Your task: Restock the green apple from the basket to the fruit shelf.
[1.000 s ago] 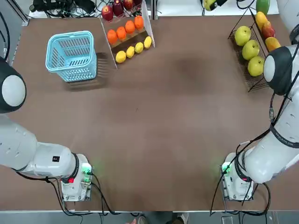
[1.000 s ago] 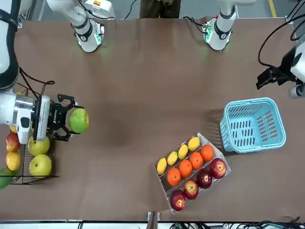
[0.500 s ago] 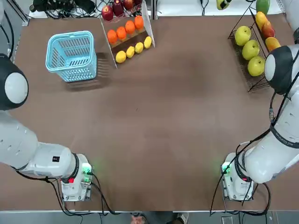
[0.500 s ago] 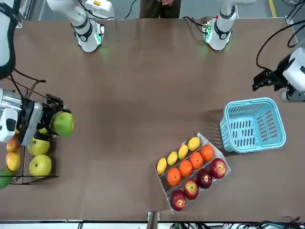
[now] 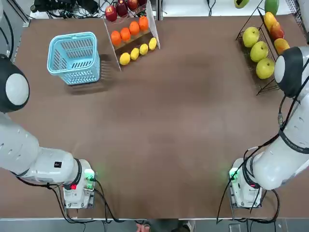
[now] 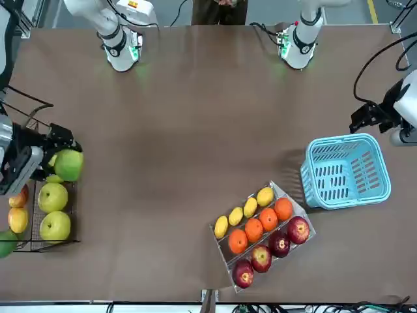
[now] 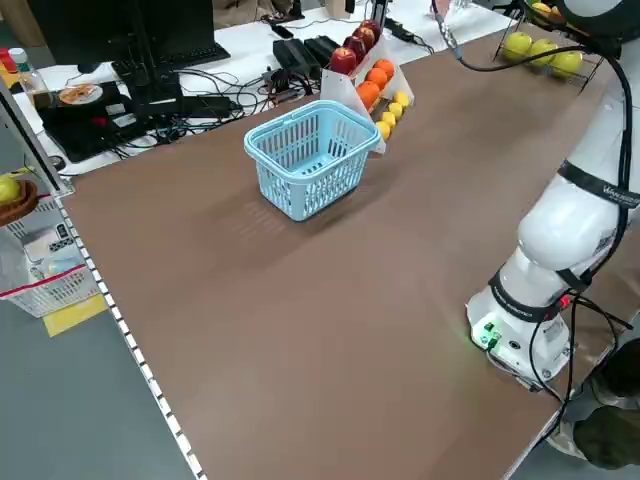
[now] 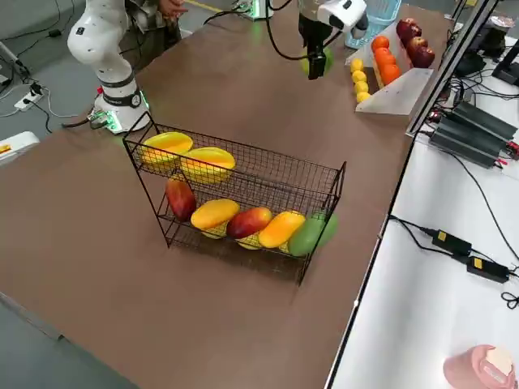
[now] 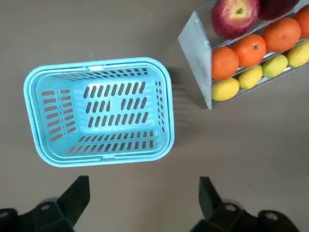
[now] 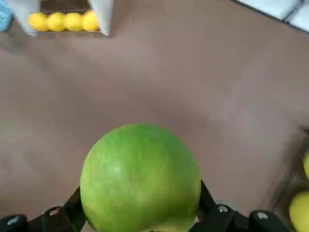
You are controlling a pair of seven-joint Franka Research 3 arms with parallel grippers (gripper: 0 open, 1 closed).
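Observation:
My right gripper (image 6: 57, 163) is shut on the green apple (image 6: 69, 164) and holds it above the table-side edge of the fruit shelf (image 6: 73, 215), a black wire rack. In the right wrist view the apple (image 10: 140, 176) fills the space between both fingers (image 10: 218, 212). The shelf (image 8: 243, 166) carries yellow-green apples (image 5: 259, 50) and mangoes. The light blue basket (image 5: 74, 58) stands at the far left, and its inside (image 9: 99, 111) holds nothing. My left gripper (image 9: 142, 203) hovers open above the table beside the basket, on my side of it.
A white stepped stand (image 5: 131, 31) of red apples, oranges and lemons stands right of the basket. Cables and power bricks (image 8: 478, 121) lie on the white bench beyond the table's far edge. A person (image 6: 218, 8) stands behind the arm bases.
My right gripper has carried the green apple outward over the table to the wire shelf's edge. The left gripper has shifted slightly near the basket and stays open.

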